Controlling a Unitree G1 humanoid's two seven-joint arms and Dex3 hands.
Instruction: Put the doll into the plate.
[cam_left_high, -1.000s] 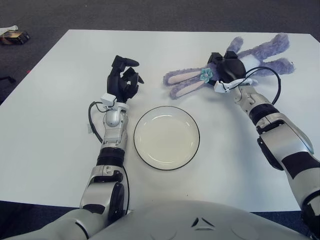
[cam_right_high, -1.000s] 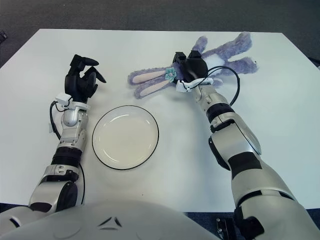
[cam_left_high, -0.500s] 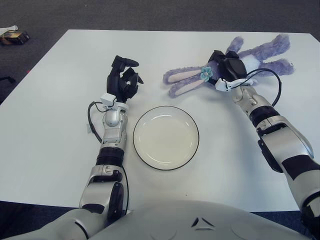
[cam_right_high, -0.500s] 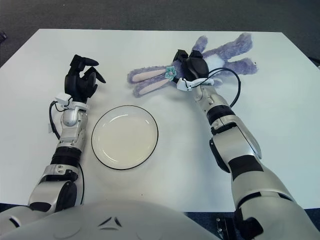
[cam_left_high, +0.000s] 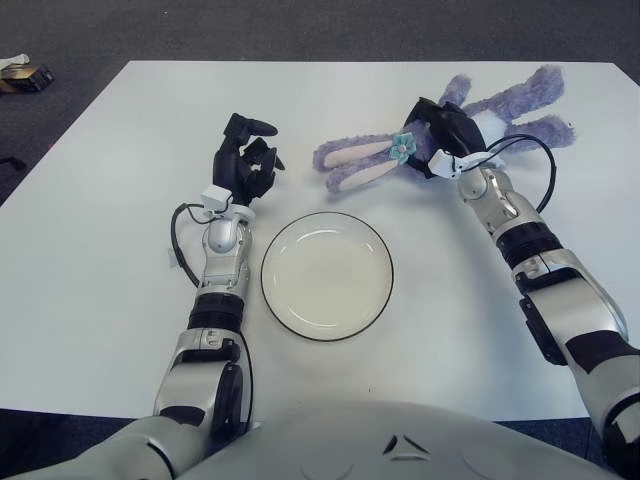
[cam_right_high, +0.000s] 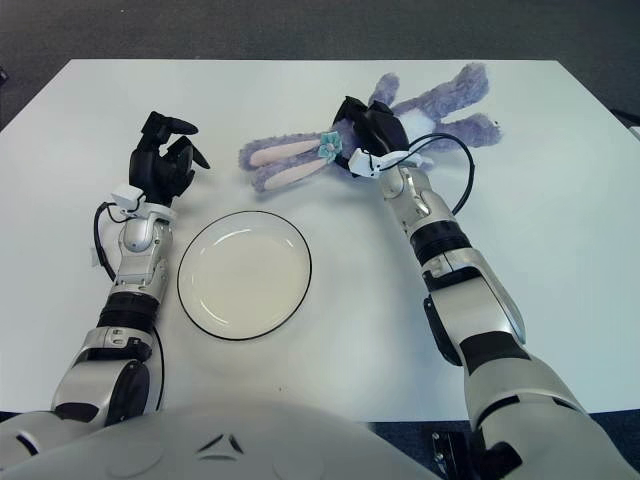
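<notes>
The right hand (cam_left_high: 447, 132), black and three-fingered, is clamped over the middle of the doll (cam_left_high: 385, 160), a fuzzy purple plush rabbit lying flat on the far right part of the white table (cam_left_high: 90, 250). The rabbit's long ears, lined in pale pink, stretch toward the left, with a small teal flower (cam_left_high: 403, 147) at their base; its legs trail off to the right beyond the hand. The plate (cam_left_high: 327, 275), round, glossy cream with a thin dark rim, sits nearer the robot, apart from the doll. The left hand (cam_left_high: 245, 160) shows just left of the plate, fingers loosely curled, holding nothing.
</notes>
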